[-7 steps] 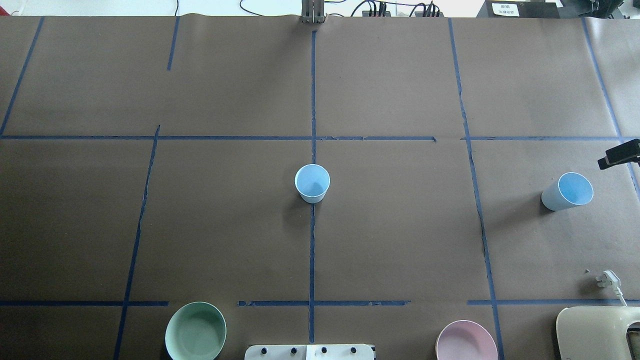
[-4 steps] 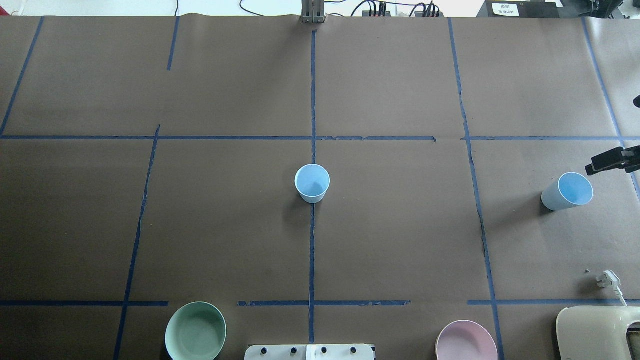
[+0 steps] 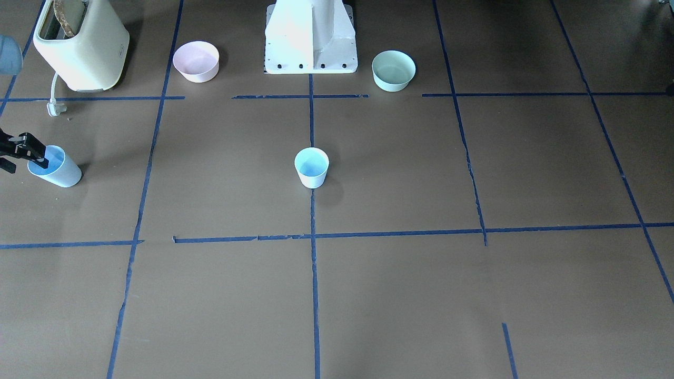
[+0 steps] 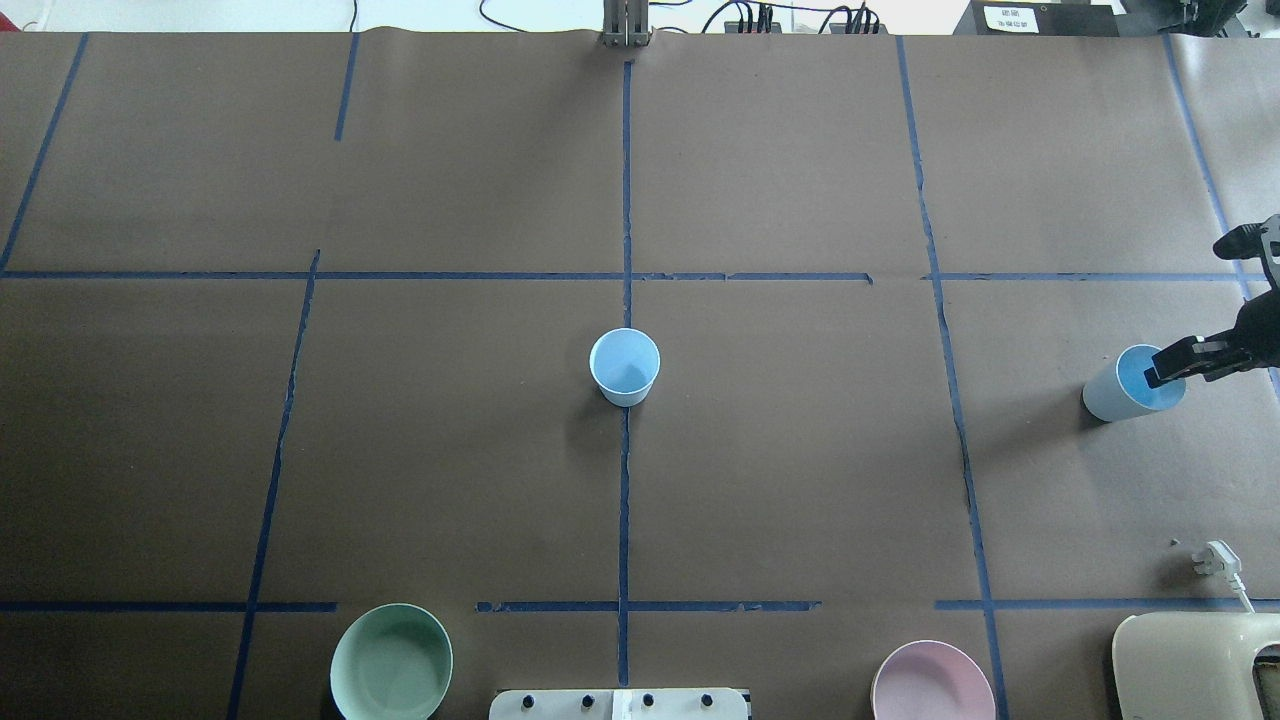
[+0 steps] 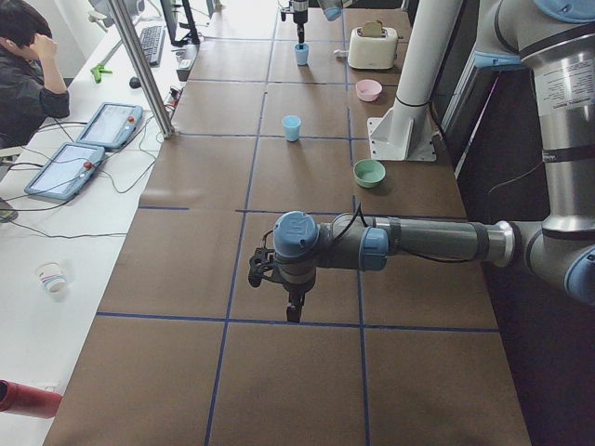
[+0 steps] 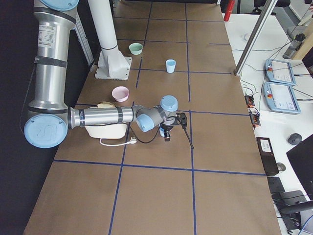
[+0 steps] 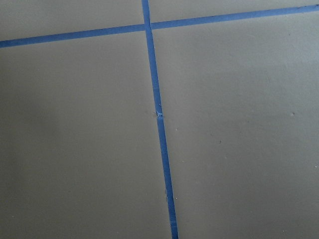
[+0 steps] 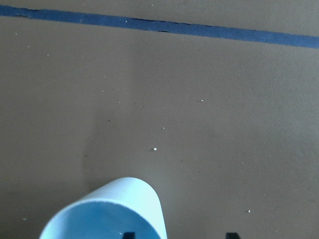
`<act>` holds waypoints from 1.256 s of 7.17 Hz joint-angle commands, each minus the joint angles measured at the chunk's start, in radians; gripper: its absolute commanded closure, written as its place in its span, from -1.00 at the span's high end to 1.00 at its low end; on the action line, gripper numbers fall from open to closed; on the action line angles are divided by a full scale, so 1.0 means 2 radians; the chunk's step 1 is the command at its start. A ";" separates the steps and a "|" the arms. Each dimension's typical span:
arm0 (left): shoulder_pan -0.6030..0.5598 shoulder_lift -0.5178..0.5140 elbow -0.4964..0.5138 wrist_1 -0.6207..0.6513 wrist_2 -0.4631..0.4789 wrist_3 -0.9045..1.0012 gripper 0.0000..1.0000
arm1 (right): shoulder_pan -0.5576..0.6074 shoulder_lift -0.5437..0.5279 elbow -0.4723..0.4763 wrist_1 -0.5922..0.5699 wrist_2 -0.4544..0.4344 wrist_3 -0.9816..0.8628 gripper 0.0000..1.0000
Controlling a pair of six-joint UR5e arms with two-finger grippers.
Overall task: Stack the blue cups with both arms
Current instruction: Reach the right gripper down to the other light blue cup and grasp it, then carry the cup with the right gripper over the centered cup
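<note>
Two pale blue cups stand upright on the brown table. One cup (image 4: 624,365) (image 3: 311,167) is at the centre, on the tape line. The other cup (image 4: 1118,398) (image 3: 59,172) is at the far right. My right gripper (image 4: 1200,358) (image 3: 22,158) is open at that cup's rim. In the right wrist view one fingertip (image 8: 128,234) is inside the cup (image 8: 107,211) and the other is outside its wall. My left gripper (image 5: 293,311) shows only in the exterior left view, high over the table far from both cups. I cannot tell if it is open or shut.
A mint-green bowl (image 4: 390,662) and a pink bowl (image 4: 932,685) sit either side of the white pedestal (image 4: 618,704). A cream toaster (image 4: 1190,665) and its plug (image 4: 1215,558) are near the right cup. Blue tape lines cross the table.
My right gripper has come in from the right edge, left and nearer to me, and now straddles the right cup's rim. Both cups have stayed in place.
</note>
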 commanded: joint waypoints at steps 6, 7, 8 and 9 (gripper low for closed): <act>0.000 0.000 0.000 0.000 0.000 -0.001 1.00 | -0.003 0.044 0.087 -0.090 0.014 0.055 -1.00; 0.000 0.000 0.001 0.000 0.001 -0.002 1.00 | -0.025 0.091 0.111 -0.140 0.008 0.115 -1.00; 0.000 0.000 0.001 0.000 0.002 -0.002 1.00 | -0.057 0.151 0.114 -0.171 -0.003 0.181 -1.00; 0.000 0.000 0.001 0.000 0.001 -0.002 1.00 | -0.091 0.212 0.113 -0.209 -0.021 0.240 -1.00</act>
